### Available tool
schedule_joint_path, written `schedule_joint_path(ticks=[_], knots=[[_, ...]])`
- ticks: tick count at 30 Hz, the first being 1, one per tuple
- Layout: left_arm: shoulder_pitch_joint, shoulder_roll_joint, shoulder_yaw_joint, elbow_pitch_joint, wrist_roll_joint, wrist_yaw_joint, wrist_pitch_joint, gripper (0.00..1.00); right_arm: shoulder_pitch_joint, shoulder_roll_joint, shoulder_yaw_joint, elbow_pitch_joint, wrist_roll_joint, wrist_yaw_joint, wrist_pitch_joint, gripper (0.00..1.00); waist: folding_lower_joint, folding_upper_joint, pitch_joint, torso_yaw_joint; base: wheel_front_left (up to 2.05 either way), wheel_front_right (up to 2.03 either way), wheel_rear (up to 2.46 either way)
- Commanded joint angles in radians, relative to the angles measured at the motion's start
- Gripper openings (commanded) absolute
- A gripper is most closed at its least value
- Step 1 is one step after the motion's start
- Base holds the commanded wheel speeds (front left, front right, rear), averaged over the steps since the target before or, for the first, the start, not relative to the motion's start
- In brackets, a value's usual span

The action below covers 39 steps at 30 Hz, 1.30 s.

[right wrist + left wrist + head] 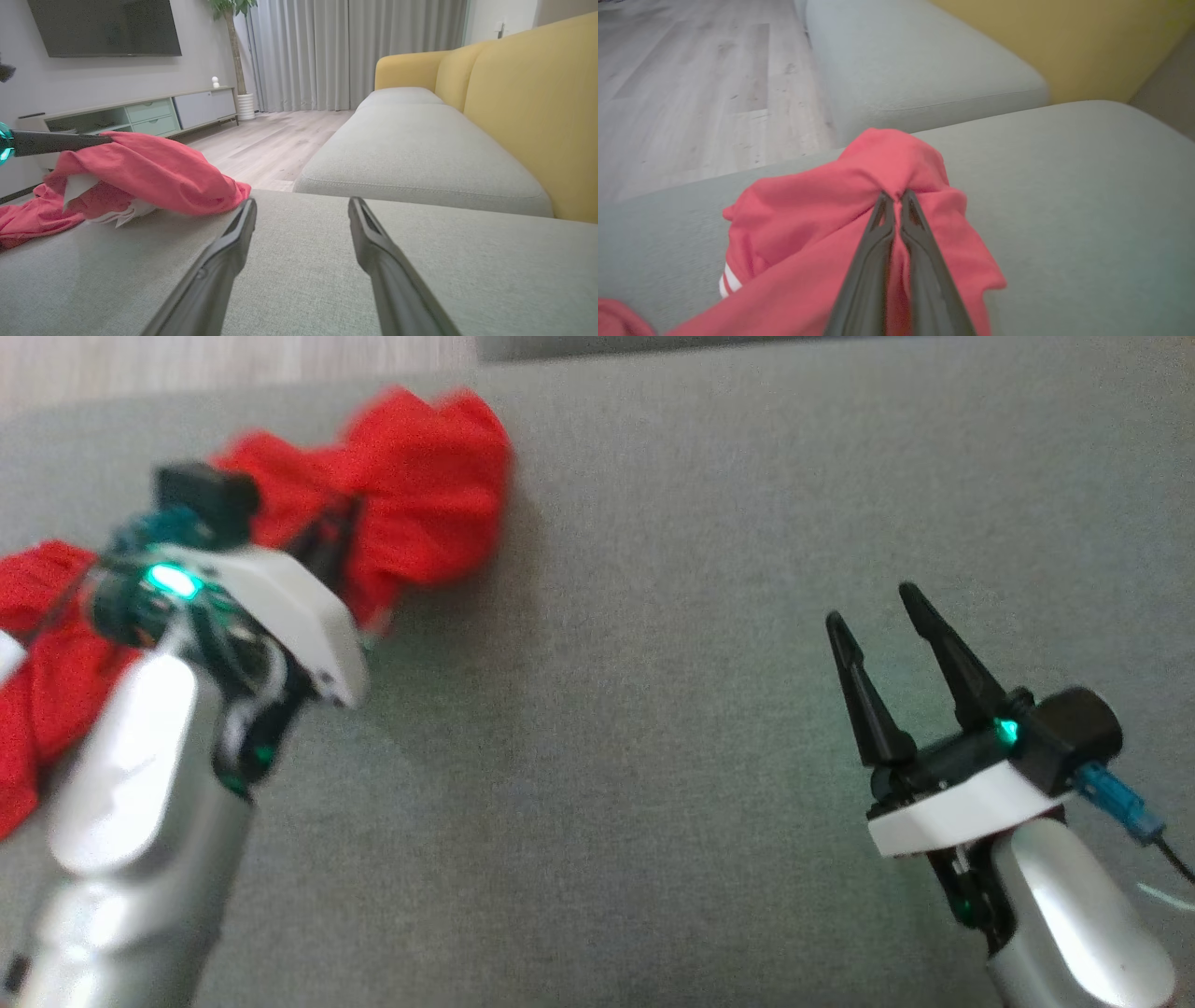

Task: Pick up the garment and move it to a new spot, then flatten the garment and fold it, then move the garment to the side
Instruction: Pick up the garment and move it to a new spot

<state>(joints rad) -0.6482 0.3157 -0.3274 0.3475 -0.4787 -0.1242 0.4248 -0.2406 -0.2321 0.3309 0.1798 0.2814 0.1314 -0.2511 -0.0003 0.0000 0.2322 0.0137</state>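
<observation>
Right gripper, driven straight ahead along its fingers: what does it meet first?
Likely the front of the pale grey seat cushion ahead, if the right gripper clears the grey upholstered surface under it; depth is unclear. The red mesh jersey lies off to its left.

We count one garment [420, 495], upper left in the head view; two grippers, the left gripper [896, 195] and the right gripper [870, 607], with two fingers [380, 261] each; and, on the left of the right wrist view, one TV [105, 25], one plant [235, 46], one cabinet [149, 112].
</observation>
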Motion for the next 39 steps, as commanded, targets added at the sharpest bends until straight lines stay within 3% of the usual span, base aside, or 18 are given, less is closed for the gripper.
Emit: schedule_joint_path(ticks=[1, 7, 13, 18, 21, 25, 32, 33, 35, 36, 37, 38, 39], knots=[[0.010, 0.036, 0.005, -0.131, -0.042, -0.004, 0.037, 0.00, 0.018, 0.001, 0.006, -0.020, -0.004, -0.001, -0.011, 1.00, 0.0003, 0.0000, -0.081, -0.009, 0.00, 0.00, 0.00], [0.125, 0.038, -0.076, -0.415, -0.160, -0.006, 0.146, 0.00, 0.049, 0.016, 0.001, -0.017, -0.010, -0.001, -0.011, 1.00, 0.0003, 0.0000, -0.140, -0.046, 0.00, 0.00, 0.00], [0.178, -0.002, -0.122, -0.563, -0.240, -0.005, 0.182, 0.00, 0.054, 0.030, 0.024, -0.012, -0.012, -0.001, -0.011, 1.00, 0.0003, 0.0000, -0.157, -0.106, 0.00, 0.00, 0.00], [0.185, -0.054, -0.133, -0.623, -0.315, 0.013, 0.207, 0.00, 0.043, 0.047, 0.039, -0.012, -0.007, -0.001, -0.011, 1.00, 0.0003, 0.0000, -0.152, -0.198, 0.00, 0.00, 0.00], [0.189, -0.087, -0.129, -0.584, -0.350, 0.032, 0.206, 0.00, 0.043, 0.049, 0.037, -0.011, -0.006, -0.001, -0.011, 1.00, 0.0003, 0.0000, -0.144, -0.237, 0.00, 0.00, 0.00], [0.177, -0.115, -0.111, -0.436, -0.351, 0.061, 0.178, 0.00, 0.036, 0.051, 0.042, -0.011, -0.007, -0.001, -0.011, 1.00, 0.0003, 0.0000, -0.121, -0.285, 0.00, 0.00, 0.00], [0.077, -0.146, -0.067, -0.054, -0.218, 0.119, -0.032, 0.00, 0.004, 0.062, 0.058, -0.016, -0.009, -0.001, -0.011, 1.00, 0.0003, 0.0000, -0.067, -0.354, 0.00, 0.00, 0.00], [0.061, -0.150, -0.064, -0.003, -0.196, 0.125, -0.076, 0.15, 0.001, 0.063, 0.056, -0.016, -0.009, -0.001, -0.011, 1.00, 0.0003, 0.0000, -0.061, -0.359, 0.00, 0.00, 0.00], [0.034, -0.150, -0.073, 0.093, -0.150, 0.123, -0.154, 0.22, -0.003, 0.069, 0.053, -0.016, -0.010, -0.001, -0.011, 1.00, 0.0003, 0.0000, -0.048, -0.369, 0.00, 0.00, 0.00], [0.023, -0.148, -0.076, 0.139, -0.127, 0.129, -0.195, 0.40, -0.003, 0.072, 0.052, -0.016, -0.010, -0.001, -0.011, 1.00, 0.0003, 0.0000, -0.045, -0.372, 0.00, 0.00, 0.00], [0.013, -0.148, -0.078, 0.183, -0.104, 0.137, -0.241, 0.81, -0.002, 0.074, 0.050, -0.015, -0.011, -0.001, -0.011, 1.00, 0.0003, 0.0000, -0.043, -0.374, 0.00, 0.00, 0.00], [0.005, -0.148, -0.083, 0.225, -0.083, 0.142, -0.282, 1.00, -0.001, 0.077, 0.049, -0.014, -0.012, -0.001, -0.011, 1.00, 0.0003, 0.0000, -0.042, -0.375, 0.00, 0.00, 0.00], [-0.001, -0.147, -0.091, 0.263, -0.063, 0.144, -0.321, 1.00, 0.000, 0.079, 0.048, -0.014, -0.013, -0.001, -0.011, 1.00, 0.0003, 0.0000, -0.041, -0.375, 0.00, 0.00, 0.00]])
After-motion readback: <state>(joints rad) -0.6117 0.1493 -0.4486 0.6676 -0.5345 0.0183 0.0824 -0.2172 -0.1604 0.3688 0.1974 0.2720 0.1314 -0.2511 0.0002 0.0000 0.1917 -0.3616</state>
